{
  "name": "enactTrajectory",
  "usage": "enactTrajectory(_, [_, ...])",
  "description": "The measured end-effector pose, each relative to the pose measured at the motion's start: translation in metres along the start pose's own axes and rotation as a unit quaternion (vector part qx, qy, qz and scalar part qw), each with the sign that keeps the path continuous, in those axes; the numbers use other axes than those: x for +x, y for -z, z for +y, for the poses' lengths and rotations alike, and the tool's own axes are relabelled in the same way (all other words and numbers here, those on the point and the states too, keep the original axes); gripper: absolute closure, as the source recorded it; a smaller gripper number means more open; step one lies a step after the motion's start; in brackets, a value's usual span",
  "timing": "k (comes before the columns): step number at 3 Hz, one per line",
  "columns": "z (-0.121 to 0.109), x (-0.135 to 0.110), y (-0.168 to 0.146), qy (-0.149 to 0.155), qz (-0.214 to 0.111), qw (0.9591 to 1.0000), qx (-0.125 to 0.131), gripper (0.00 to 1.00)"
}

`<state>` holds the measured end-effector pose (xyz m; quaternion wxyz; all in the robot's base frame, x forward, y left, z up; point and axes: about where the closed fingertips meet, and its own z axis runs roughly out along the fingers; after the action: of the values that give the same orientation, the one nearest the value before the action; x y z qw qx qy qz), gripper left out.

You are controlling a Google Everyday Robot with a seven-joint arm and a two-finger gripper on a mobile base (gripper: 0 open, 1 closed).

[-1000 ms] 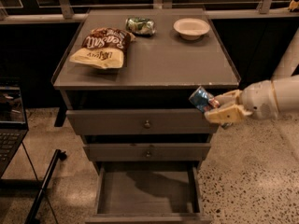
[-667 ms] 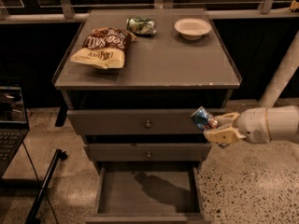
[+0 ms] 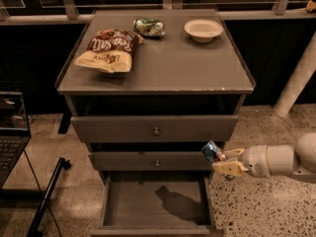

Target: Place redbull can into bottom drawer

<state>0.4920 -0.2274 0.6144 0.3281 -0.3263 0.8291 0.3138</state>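
Descent over the past second leaves the pincer (image 3: 223, 162), clenched on the slim blue-and-silver redbull can (image 3: 212, 151), near the open grey bottom drawer (image 3: 133, 205) at its right rim, so placing looks close.

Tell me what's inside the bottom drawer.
The deep grey bottom drawer shows only bare floor and a shadow; its rear is covered. The gripper holds the blue-and-silver redbull can outside, at right.
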Motion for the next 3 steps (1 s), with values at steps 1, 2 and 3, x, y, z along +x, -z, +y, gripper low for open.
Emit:
enactTrajectory(1, [0.0,0.0,0.0,0.0,0.0,1.0,0.0,1.0])
enactTrajectory(2, [-0.008,0.025,-0.015,-0.024,-0.014,0.9996,-0.001,1.0])
enactTrajectory(3, [-0.019,0.075,-0.049,-0.067,-0.04,0.9969,-0.008,1.0])
